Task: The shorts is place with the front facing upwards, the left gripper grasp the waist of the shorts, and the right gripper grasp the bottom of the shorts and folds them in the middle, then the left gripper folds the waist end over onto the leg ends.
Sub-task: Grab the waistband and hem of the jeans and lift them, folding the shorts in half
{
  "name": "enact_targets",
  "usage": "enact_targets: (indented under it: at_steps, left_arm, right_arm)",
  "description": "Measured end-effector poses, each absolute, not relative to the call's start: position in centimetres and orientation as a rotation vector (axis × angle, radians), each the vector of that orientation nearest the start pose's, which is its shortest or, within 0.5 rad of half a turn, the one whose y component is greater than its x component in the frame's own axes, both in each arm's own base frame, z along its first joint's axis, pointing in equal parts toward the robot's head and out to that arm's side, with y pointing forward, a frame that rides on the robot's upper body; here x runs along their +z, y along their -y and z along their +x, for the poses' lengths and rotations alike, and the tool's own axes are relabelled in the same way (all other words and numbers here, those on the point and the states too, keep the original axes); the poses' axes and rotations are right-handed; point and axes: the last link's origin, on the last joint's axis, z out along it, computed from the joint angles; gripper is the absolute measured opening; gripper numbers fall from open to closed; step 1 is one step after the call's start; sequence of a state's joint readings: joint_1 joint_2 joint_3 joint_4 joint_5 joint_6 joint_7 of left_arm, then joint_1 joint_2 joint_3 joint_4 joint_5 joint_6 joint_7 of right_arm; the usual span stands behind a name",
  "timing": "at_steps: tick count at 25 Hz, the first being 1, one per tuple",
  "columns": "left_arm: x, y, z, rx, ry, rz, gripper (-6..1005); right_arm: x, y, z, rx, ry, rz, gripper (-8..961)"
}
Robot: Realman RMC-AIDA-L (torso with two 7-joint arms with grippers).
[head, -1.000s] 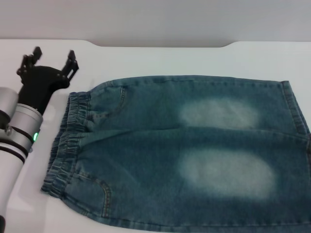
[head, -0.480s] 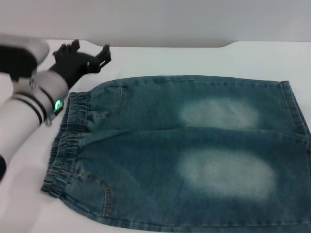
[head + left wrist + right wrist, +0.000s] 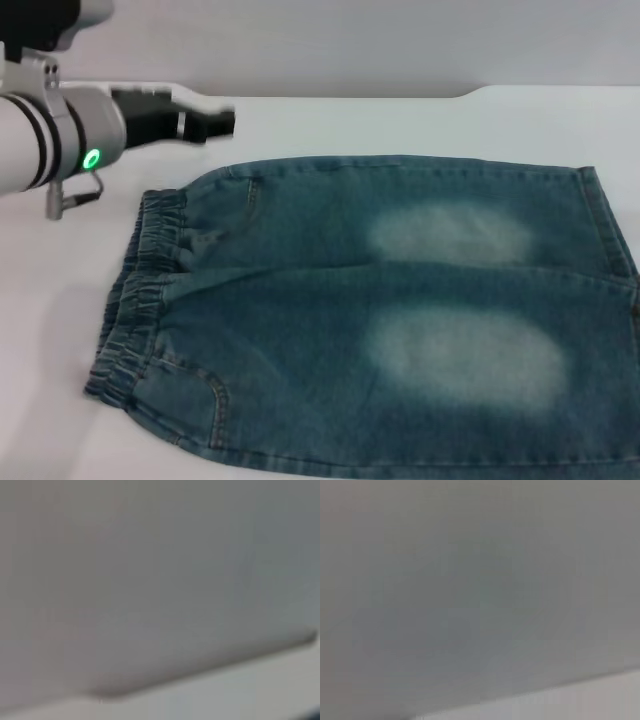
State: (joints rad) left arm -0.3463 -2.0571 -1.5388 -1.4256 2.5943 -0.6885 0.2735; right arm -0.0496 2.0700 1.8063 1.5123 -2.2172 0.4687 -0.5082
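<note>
Blue-green washed denim shorts (image 3: 380,320) lay flat, front up, on the white worktop (image 3: 400,120). Two pale faded patches showed on the thighs. Gathered elastic waist (image 3: 135,300) pointed to the robot's left; flat stitched leg hems (image 3: 610,225) to its right. Left tool (image 3: 215,124), black, on a white-silver arm with green light, hovered beyond the waist's far corner, apart from the cloth. Finger spread: wide open. Holding nothing. Right tool not seen.
</note>
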Motion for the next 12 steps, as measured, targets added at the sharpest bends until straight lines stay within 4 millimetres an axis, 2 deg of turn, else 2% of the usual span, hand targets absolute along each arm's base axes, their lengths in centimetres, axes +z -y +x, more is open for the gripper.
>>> enact_targets:
  at_steps: [4,7,12]
  left_arm:
    - [0.9,-38.6,-19.4,-0.019,0.94,-2.128,819]
    - [1.3,-38.2,-19.9,0.135,0.952,-2.108,816]
    - [2.5,-37.2,-18.7,0.234,0.953,-2.091,813]
  right_arm:
    - [11.3,-31.6,30.5,0.418,-1.163,-1.63,776]
    - [11.7,-31.0,30.1,0.385,-1.189,-1.67,775]
    - [13.0,-29.8,28.9,0.337,-1.2,-1.67,775]
